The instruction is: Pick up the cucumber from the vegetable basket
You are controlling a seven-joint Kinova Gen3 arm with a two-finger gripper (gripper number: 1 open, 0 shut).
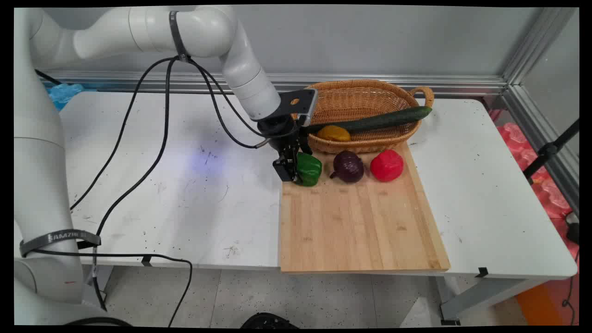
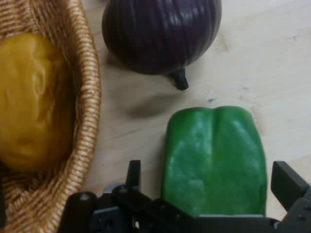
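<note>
- Your gripper (image 1: 292,172) is down at the far left corner of the wooden cutting board (image 1: 360,222), right over the green bell pepper (image 1: 308,169).
- From the hand view you can see the pepper (image 2: 214,160) sitting between the two fingers (image 2: 133,174), one on each side. The jaws look spread around it with a bit of a gap on both sides, so it's released, not clamped on anything as far as I can see.
- The pepper is resting on the board, not lifted.
- Just to its right on the board you've got a dark purple onion (image 1: 348,166), stem tip pointing toward the pepper, and then a red bell pepper (image 1: 386,165) past that. All three sit in a row along the board's far edge.
- Right behind them is a wicker basket (image 1: 365,95) touching or nearly touching the board's far edge. Inside there's a yellow-orange vegetable (image 1: 334,133), and a long cucumber (image 1: 379,120) lies across it, with its end poking over the right rim.
- The board sits on the white table (image 1: 162,185), hanging slightly off the near edge.
</note>
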